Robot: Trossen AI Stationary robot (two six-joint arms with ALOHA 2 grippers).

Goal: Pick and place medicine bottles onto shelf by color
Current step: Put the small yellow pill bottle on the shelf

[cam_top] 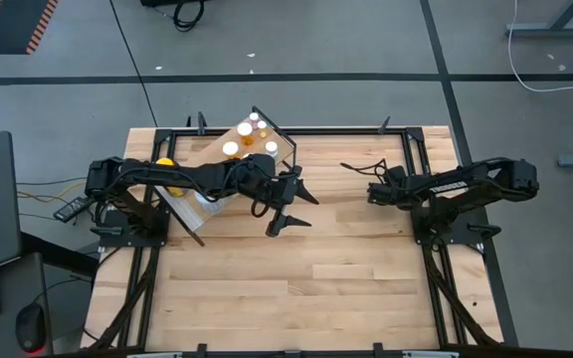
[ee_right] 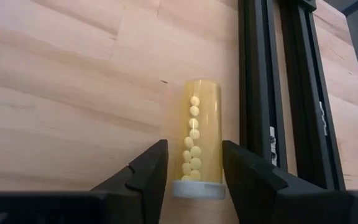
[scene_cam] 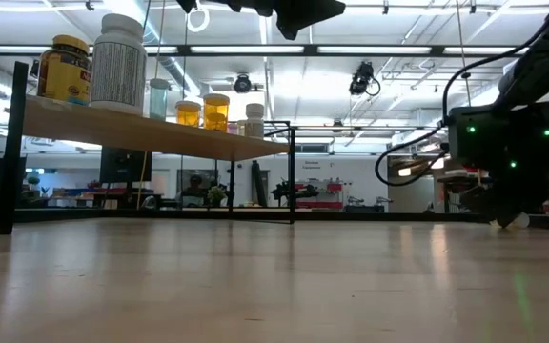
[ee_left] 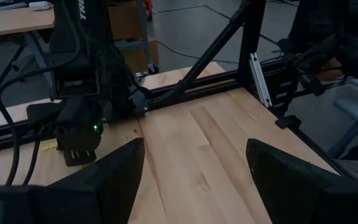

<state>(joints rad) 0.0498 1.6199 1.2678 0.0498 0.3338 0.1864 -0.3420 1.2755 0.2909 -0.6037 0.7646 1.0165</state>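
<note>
Butcher-block tabletop [cam_top: 296, 278] fills a black frame, with grey floor around it. At its far left corner stands the shelf [cam_top: 229, 171], a plywood board on thin black legs, carrying several bottles [scene_cam: 117, 65]: a yellow-labelled jar [scene_cam: 64, 70], a white one, and orange vials [scene_cam: 203, 112] with white caps. The left gripper [cam_top: 291, 207] hangs in the air just off the shelf's near edge, its fingers [ee_left: 114, 177] spread wide with nothing between them, only bare wood beyond. The right gripper [cam_top: 378, 189] sits low at the tabletop's right side. Between its fingers [ee_right: 145, 177] lies a yellow vial [ee_right: 199, 138] of small pills, on its side, white cap toward the wrist; the fingers flank it closely, though whether they touch it I cannot tell.
</note>
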